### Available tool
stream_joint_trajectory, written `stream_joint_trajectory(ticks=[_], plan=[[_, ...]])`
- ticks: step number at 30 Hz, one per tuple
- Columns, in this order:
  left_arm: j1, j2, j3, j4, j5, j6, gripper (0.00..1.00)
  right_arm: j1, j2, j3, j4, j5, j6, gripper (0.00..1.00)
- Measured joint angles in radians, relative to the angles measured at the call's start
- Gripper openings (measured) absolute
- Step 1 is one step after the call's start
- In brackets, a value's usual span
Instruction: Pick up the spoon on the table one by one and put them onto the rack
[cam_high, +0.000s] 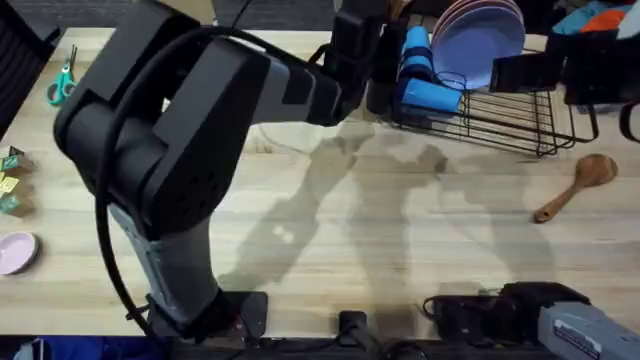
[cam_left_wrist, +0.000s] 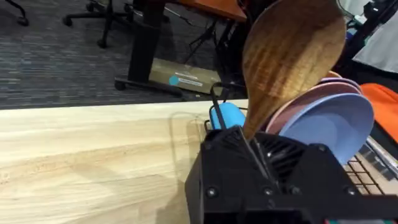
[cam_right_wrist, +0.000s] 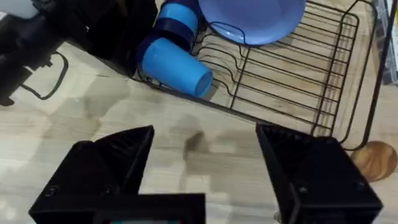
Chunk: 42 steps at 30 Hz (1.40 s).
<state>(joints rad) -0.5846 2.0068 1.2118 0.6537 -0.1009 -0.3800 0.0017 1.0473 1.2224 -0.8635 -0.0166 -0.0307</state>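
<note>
My left gripper (cam_high: 355, 55) is at the rack's left end, shut on a brown wooden spoon (cam_left_wrist: 292, 56). The spoon stands upright with its bowl up, and its handle runs down between the black fingers (cam_left_wrist: 252, 140). A second wooden spoon (cam_high: 575, 185) lies on the table (cam_high: 330, 210) just in front of the rack's right corner; its bowl (cam_right_wrist: 376, 158) shows beside the wire. The black wire rack (cam_high: 505, 115) holds blue cups (cam_high: 425, 88) and plates (cam_high: 480, 40). My right gripper (cam_right_wrist: 205, 162) hovers open before the rack, with nothing between its fingers.
Teal-handled scissors (cam_high: 62, 82) lie at the table's far left. A pink dish (cam_high: 15, 252) and small packets (cam_high: 12, 182) sit along the left edge. The left arm's big dark body (cam_high: 170, 140) spans the left half of the overhead view.
</note>
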Motion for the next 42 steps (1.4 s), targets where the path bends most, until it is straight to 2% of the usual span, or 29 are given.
stream_joint_trajectory(ticks=[4,11,14,16,20,22,26,31,34,36,42], plan=[[0.0,0.0,0.0,0.0,0.0,0.016,0.095,0.0,0.0,0.0,0.0,0.0,0.0,0.994],[0.0,0.0,0.0,0.001,0.0,0.042,0.294,0.0,0.0,0.0,0.0,0.0,0.0,0.994],[0.0,0.0,0.0,0.0,0.0,0.067,0.476,0.0,0.0,0.0,0.0,0.0,0.0,0.994],[0.0,-0.004,0.0,-0.013,0.001,0.085,0.657,0.0,0.0,0.0,0.0,0.0,0.0,0.994],[0.0,-0.035,0.0,-0.078,0.0,0.098,0.814,0.0,0.0,0.0,0.0,0.0,0.0,0.994],[0.0,-0.066,0.0,-0.111,0.0,0.103,0.964,0.0,0.0,0.0,0.0,0.0,0.0,0.994],[0.0,-0.144,0.0,-0.221,0.0,0.111,0.995,0.0,0.0,0.0,0.0,0.0,0.0,0.994],[0.0,-0.261,0.0,-0.424,-0.024,0.112,0.993,0.0,0.0,0.0,-0.001,0.0,0.0,0.994],[0.001,-0.328,0.0,-0.569,-0.049,0.113,0.993,0.0,0.0,0.0,-0.006,0.0,0.0,0.994],[0.02,-0.463,0.0,-0.847,-0.072,0.116,0.993,0.0,0.0,0.0,-0.022,0.0,0.0,0.994],[0.065,-0.586,0.0,-1.069,-0.077,0.12,0.993,0.0,0.0,0.0,-0.084,0.0,0.0,0.994]])
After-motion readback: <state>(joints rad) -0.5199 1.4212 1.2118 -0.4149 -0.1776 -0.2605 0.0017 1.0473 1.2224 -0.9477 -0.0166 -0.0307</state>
